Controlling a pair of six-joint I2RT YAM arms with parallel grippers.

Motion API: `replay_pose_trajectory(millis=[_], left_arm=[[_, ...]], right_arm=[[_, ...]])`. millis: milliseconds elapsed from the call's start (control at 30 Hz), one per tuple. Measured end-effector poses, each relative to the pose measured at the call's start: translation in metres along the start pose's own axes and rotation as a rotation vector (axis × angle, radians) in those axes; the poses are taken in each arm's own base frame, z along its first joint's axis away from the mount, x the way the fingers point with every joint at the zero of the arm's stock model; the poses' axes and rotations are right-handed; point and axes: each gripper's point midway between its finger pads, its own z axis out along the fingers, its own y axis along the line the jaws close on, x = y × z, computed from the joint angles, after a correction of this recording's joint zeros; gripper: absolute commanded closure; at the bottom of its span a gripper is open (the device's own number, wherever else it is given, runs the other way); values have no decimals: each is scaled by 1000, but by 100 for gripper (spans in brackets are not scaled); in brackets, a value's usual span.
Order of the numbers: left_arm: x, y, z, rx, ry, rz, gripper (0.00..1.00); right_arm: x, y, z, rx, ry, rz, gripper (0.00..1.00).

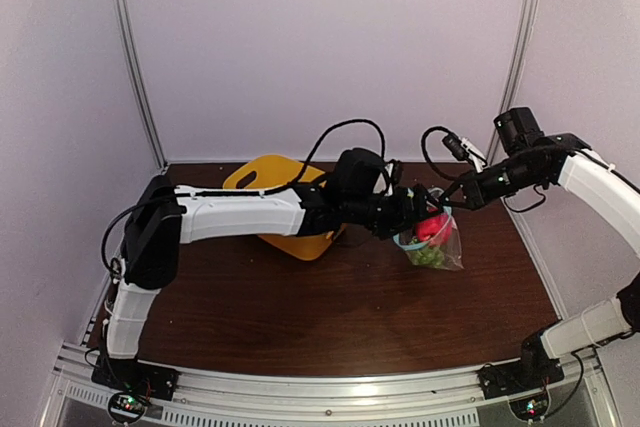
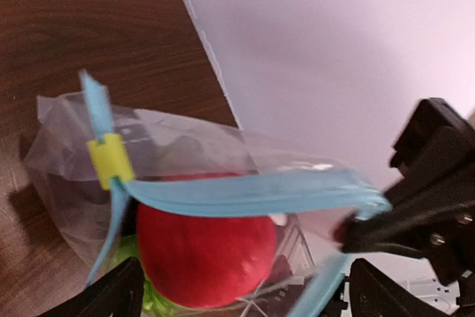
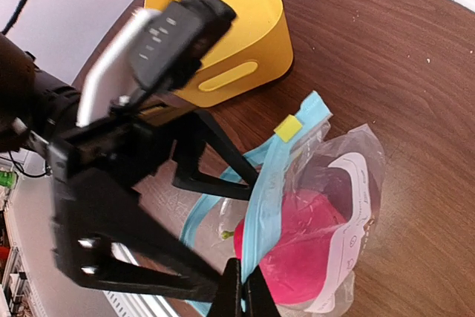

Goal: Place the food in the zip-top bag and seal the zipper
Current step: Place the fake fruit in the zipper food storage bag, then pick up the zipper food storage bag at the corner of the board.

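The zip-top bag [image 1: 440, 245] lies on the table right of centre, its mouth held up and open. Inside it sit the food pieces: a pink-red fruit [image 2: 204, 257] and a green grape bunch [image 1: 428, 258]. The light blue zipper [image 2: 245, 192] carries a yellow slider [image 2: 110, 159] at one end. My left gripper [image 2: 249, 301] hangs open at the bag's mouth, with its fingers [image 2: 111, 295] on either side of the pink-red fruit and a gap on the right. My right gripper [image 3: 242, 298] is shut on the zipper strip's other end.
A yellow plastic basket [image 1: 268, 179] stands behind the left arm at the back of the dark wooden table [image 1: 330, 317]. White walls close in the back and sides. The two grippers are very close together above the bag.
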Motion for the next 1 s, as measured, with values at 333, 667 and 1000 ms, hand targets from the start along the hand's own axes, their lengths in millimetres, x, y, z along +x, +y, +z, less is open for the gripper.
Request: replay_pose_trajectory(millis=[333, 667, 1000], left_arm=[[-15, -125, -136, 240, -56, 372, 8], [88, 3, -152, 28, 79, 965, 40], [106, 33, -115, 45, 100, 1252, 55]], right_arm=[[22, 11, -7, -53, 96, -177, 100], [55, 31, -11, -187, 213, -260, 100], [73, 42, -8, -266, 282, -281, 100]])
